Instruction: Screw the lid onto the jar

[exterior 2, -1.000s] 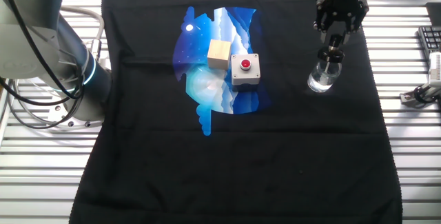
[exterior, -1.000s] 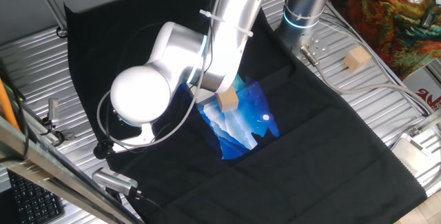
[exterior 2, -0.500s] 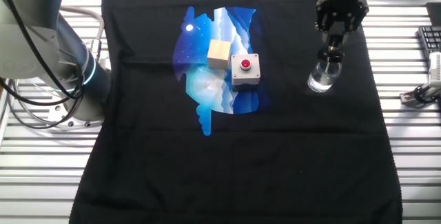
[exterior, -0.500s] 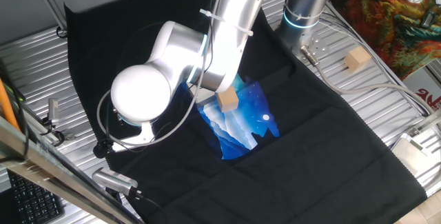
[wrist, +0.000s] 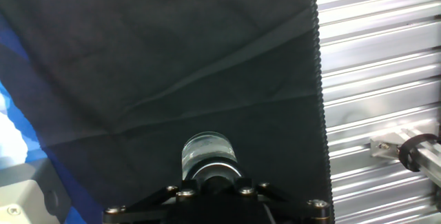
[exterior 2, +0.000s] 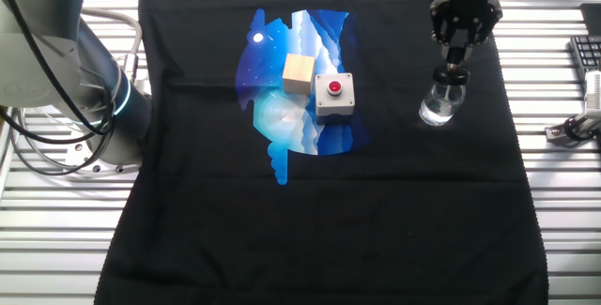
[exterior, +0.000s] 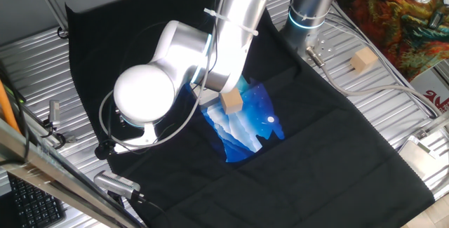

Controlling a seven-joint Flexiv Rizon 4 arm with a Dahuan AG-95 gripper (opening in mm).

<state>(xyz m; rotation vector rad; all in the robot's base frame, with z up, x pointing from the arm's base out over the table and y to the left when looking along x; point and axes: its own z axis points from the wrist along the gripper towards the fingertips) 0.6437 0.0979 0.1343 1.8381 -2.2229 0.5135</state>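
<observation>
Gripper [exterior 2: 456,53] sits directly above jar [exterior 2: 441,104], fingers closed on lid [exterior 2: 455,58]. Jar stands upright on black cloth [exterior 2: 376,221], at 3 o'clock from grey button box [exterior 2: 333,95].

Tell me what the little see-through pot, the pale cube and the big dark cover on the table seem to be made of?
The jar looks like clear glass: shiny, and the cloth shows through it. The cube seems to be bare wood, pale tan and matte, though no grain is visible. The cover is probably fabric: matte black, with soft creases and a blue printed patch.
</observation>
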